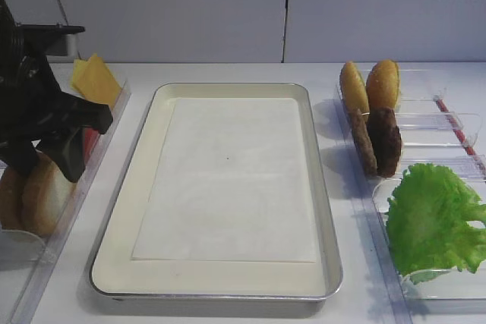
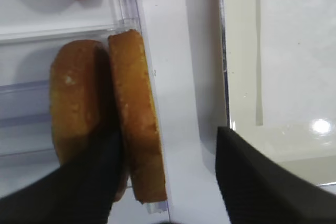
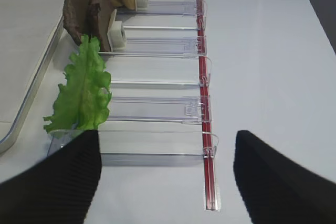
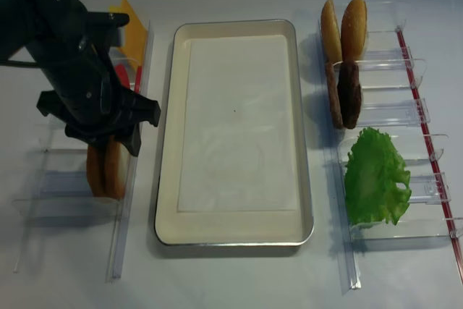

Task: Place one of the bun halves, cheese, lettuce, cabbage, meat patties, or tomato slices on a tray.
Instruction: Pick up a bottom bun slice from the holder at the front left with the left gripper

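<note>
I see the left gripper (image 2: 163,182) spread wide, one finger each side of a bun half (image 2: 137,119) standing in its holder (image 2: 31,103). Right gripper (image 3: 167,177) wide, holding nothing. The tray (image 1: 121,210) carries only paper.

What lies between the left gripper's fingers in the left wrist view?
The right-hand bun half of a standing pair sits in the gap of the open left gripper, not yet gripped; bare tabletop shows toward the tray.

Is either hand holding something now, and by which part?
Nothing is held. The left hand is open around one bun half; the right hand is open and empty.
</note>
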`<state>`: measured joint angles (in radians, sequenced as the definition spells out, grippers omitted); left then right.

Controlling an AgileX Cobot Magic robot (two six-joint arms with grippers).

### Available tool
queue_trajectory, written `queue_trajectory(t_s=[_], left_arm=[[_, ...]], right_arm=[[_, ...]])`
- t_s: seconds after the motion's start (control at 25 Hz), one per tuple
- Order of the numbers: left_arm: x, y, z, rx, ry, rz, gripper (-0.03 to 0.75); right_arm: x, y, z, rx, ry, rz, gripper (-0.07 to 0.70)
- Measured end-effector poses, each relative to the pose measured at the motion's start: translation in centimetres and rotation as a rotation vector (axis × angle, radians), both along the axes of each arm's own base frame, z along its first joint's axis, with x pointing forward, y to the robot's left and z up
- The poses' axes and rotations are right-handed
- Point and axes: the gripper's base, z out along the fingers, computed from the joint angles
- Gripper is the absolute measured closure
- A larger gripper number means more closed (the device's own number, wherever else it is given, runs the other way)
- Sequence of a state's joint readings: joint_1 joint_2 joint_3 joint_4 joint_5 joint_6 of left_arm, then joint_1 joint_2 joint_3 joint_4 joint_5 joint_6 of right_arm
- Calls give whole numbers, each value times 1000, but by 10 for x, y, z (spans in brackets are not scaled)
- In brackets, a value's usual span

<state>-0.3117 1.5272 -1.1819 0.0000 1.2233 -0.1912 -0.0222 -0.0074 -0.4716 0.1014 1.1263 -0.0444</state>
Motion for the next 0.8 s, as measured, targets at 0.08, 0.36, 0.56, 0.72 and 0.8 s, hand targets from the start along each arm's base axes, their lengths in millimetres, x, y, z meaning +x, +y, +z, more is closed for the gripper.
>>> queue_trajectory(t_s=[0.08, 0.36, 0.56, 0.72, 0.8], left_arm=[[0, 0, 0, 0, 1, 0, 351], [1, 1, -1, 13, -2, -3, 421], [4, 0, -8, 25, 20, -5, 435], [5, 1, -9, 38, 20, -9, 473], [5, 2, -9, 47, 17, -11, 519]], right_arm=[[0, 0, 0, 0, 0, 0, 87], [0, 0, 0, 0, 0, 6, 87], [0, 0, 0, 0, 0, 7, 87], [0, 0, 0, 0, 0, 7, 87], [0, 0, 0, 0, 0, 7, 87]])
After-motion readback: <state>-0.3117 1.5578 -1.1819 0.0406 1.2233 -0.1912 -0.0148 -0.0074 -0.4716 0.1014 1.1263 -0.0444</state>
